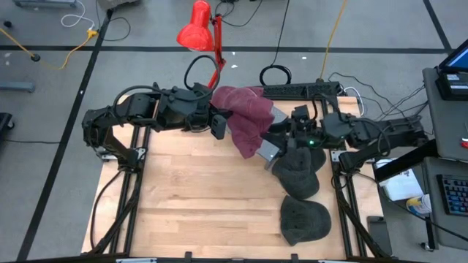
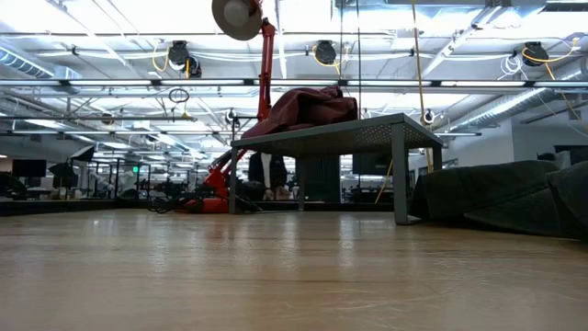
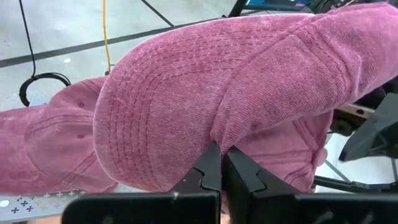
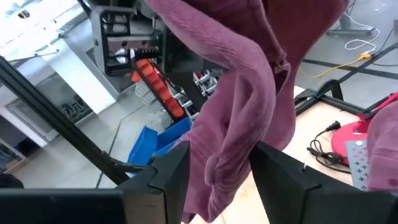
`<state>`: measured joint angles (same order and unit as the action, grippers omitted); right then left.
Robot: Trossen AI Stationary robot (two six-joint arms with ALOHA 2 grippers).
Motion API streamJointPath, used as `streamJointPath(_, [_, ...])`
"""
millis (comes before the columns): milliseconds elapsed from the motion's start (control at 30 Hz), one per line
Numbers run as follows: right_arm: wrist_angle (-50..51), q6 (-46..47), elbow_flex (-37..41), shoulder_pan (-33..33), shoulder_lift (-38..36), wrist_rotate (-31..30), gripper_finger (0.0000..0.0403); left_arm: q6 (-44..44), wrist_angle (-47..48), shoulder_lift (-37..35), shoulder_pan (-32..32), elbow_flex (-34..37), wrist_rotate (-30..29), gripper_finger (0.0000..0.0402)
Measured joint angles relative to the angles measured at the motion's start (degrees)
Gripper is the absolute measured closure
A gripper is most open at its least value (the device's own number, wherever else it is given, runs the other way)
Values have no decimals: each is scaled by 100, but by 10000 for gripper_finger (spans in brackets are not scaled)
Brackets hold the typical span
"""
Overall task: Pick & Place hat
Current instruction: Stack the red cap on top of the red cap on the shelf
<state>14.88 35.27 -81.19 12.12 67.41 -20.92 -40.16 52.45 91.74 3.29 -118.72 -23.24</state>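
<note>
Pink hat [image 3: 205,93] pinched in L hand [image 3: 222,167], seemingly

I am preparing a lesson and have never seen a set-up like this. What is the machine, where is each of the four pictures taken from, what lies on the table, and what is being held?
Two dark robot arms work at a wooden table. One camera looks down from above, one sits at table height, and one rides on each wrist. The left gripper is shut on a pink hat, lifted above the table. The right gripper has its fingers on either side of the same hat's hanging cloth. Two dark hats lie on the table, near a grey stand with more pink cloth on it.
</note>
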Motion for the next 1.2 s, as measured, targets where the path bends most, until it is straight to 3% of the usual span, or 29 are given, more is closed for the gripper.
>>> streamJointPath(133, [10,2,0,0,39,2,275,45,2,0,0,0,4,401])
streamJointPath(267, [14,-1,0,0,58,22,370,72,2,0,0,0,3,401])
streamJointPath(333, [1,1,0,0,58,39,391,92,2,0,0,0,-12,401])
streamJointPath(533, [-365,109,0,5,-15,390,399,457,150,-4,0,0,104,370])
streamJointPath(767, [-1171,-51,0,243,-144,880,401,460,1345,-9,119,0,105,288])
streamJointPath(1000, [-1167,153,0,386,-228,727,402,201,2464,-9,238,0,384,202])
streamJointPath(1200, [-1270,139,0,389,-228,422,402,61,2892,-9,428,2,673,167])
